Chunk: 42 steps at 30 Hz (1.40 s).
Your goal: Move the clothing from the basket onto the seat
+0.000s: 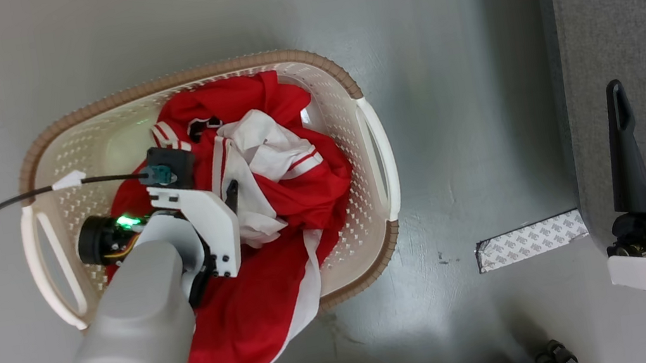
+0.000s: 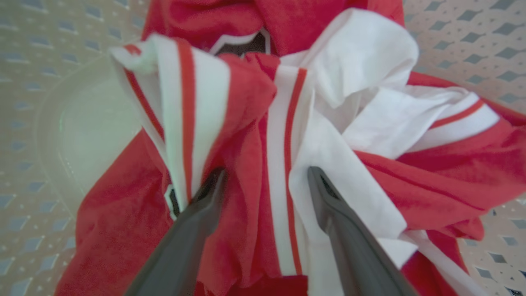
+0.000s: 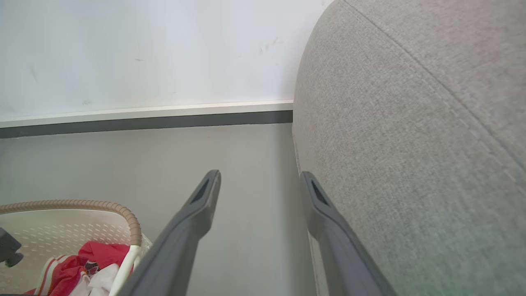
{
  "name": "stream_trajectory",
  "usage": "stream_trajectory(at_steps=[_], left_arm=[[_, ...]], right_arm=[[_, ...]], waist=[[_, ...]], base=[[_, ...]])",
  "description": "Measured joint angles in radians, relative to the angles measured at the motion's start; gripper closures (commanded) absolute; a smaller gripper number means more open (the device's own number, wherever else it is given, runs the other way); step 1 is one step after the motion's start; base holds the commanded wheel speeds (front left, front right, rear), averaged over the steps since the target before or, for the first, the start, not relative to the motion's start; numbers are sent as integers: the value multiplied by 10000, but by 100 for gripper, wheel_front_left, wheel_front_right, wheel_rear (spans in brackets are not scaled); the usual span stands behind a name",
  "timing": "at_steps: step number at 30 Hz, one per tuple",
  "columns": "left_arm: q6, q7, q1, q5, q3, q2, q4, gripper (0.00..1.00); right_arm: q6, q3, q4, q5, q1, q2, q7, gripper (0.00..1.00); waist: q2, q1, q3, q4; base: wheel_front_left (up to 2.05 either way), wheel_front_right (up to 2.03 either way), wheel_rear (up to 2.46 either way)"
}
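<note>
You're at the grasp: your left gripper [image 2: 266,172], jaws spread, straddles a fold of clothing [image 2: 246,123] in the basket [image 1: 186,77]; pinch firmly, then carry it to the seat [image 1: 623,2].

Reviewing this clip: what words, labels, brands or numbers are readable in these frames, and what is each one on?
No text here can be read for certain.
On the strip of tape lying right of the basket: repeated grey print, too small to read.
On the clothing: a dark patch with a white edge, folded over, not legible.
</note>
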Motion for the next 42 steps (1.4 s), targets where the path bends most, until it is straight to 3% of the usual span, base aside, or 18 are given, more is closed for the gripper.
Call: stream_trajectory(at_steps=[3, 4, 5, 6, 11, 18, 29, 37, 42], left_arm=[[-36, -81, -57, -23, -71, -12, 25, 0], [-50, -86, -57, -25, -104, -33, 38, 52], [-79, -113, -57, -25, -150, -48, 52, 84], [-96, -173, -56, -25, -182, -63, 61, 100], [-259, -445, 53, -107, -291, -121, 96, 100], [-476, -1436, 1266, -1083, -142, -326, -242, 100], [-491, -1950, 3445, -3164, -907, -393, -2847, 100], [-466, -2151, 4831, -3570, -683, -54, -4493, 100], [-84, -2171, 5616, -3352, -395, 222, -5891, 100]], right_arm=[[2, -31, -46, 0, 7, 4, -2, 0], [2, -44, -65, 0, 11, 6, -2, 0], [2, -61, -82, 0, 14, 6, -2, 0], [2, -88, -92, 0, 17, 8, -2, 0], [10, -165, 52, 0, 17, 40, 0, 0], [4, -357, 581, -35, 339, 6, 0, 0], [2, -1118, 1151, -483, 1702, 6, 0, 0], [2, -1436, 1446, -533, 2816, 2, 0, 0], [2, -1396, 1576, -564, 3242, 0, 0, 0]], waist=[[0, 0, 95, -47], [0, 0, 120, -45], [0, 0, 136, -37], [0, 0, 144, -27], [0, 0, -20, 19], [0, -1, -1315, 140], [0, -3, -4430, 656], [0, -5, -6811, 1239], [0, -6, -8061, 1596]], base=[[0, 0, 0], [0, 0, 0], [0, 0, 0], [0, 0, 0], [0, 0, 0], [0, 0, 0], [0, 0, 0], [0, 0, 0], [0, 0, 0]])
